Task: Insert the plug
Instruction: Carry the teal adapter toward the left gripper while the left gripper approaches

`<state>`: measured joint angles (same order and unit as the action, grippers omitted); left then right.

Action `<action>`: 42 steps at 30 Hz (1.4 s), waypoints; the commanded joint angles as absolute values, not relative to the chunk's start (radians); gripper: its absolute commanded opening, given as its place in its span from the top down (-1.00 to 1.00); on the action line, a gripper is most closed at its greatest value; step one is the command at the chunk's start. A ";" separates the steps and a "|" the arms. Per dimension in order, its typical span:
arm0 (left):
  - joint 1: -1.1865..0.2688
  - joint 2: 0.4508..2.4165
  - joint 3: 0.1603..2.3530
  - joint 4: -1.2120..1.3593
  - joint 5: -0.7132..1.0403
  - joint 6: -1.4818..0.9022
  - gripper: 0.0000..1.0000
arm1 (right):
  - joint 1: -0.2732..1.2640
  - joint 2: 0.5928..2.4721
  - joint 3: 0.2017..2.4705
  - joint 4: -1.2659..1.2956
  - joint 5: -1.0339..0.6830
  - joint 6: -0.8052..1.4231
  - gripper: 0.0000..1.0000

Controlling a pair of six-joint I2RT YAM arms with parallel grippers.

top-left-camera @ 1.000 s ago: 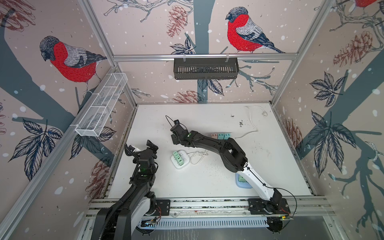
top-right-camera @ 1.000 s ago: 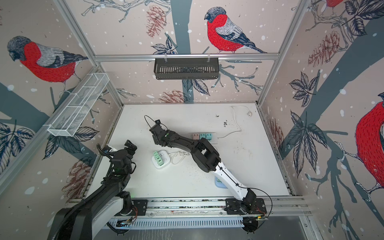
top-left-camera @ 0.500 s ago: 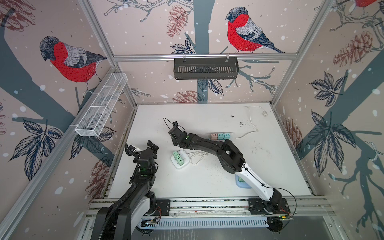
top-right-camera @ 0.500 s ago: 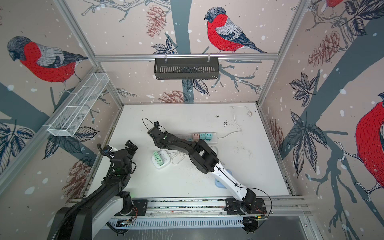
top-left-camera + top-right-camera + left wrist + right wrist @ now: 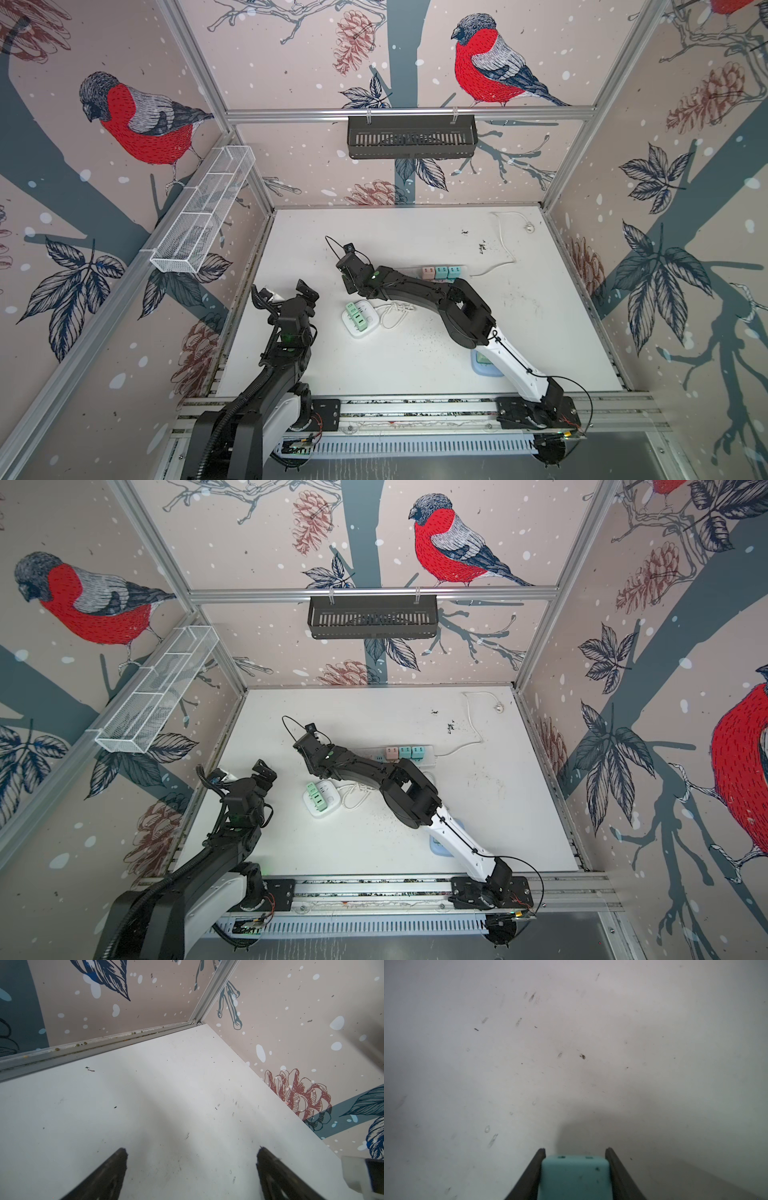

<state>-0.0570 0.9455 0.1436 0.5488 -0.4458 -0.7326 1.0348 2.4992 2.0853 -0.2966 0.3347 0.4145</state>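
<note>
In the right wrist view my right gripper (image 5: 575, 1150) is shut on a teal plug (image 5: 575, 1176), held just above the bare white table (image 5: 571, 1053). In both top views this gripper (image 5: 347, 282) (image 5: 309, 764) hangs left of the white power strip (image 5: 428, 752), which carries a pink plug (image 5: 428, 272) and two teal ones; the held plug is hidden there. A white and green socket hub (image 5: 359, 318) (image 5: 320, 799) lies in front of it. My left gripper (image 5: 284, 291) (image 5: 241, 775) (image 5: 192, 1153) stands open and empty near the left wall.
A white cable (image 5: 505, 245) runs from the strip toward the back right. A pale blue socket hub lies under the right arm. A black basket (image 5: 411, 137) hangs on the back wall, a white wire basket (image 5: 203, 216) on the left wall.
My right gripper has closed on the teal plug, and its arm has shifted slightly to the left. The left arm has not moved.
</note>
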 commanded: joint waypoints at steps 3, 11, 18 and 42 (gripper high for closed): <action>-0.054 0.954 0.154 0.594 -0.432 -0.723 -0.93 | 1.056 2.321 1.956 -0.173 0.380 0.332 0.42; -0.055 0.939 0.133 0.646 -0.361 -0.679 -0.93 | 1.061 1.958 1.530 0.070 0.450 0.253 0.50; -0.055 0.930 0.100 0.738 -0.274 -0.625 -0.93 | 1.060 1.609 1.086 0.338 0.530 0.152 0.55; -0.208 0.657 0.251 0.578 0.289 -0.410 -0.79 | 0.976 0.877 0.335 0.704 0.544 -0.017 0.70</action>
<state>-0.1635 0.6662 0.2184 0.5762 0.2066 -0.4782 0.9840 0.9203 0.3725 0.6304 0.5488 -0.0002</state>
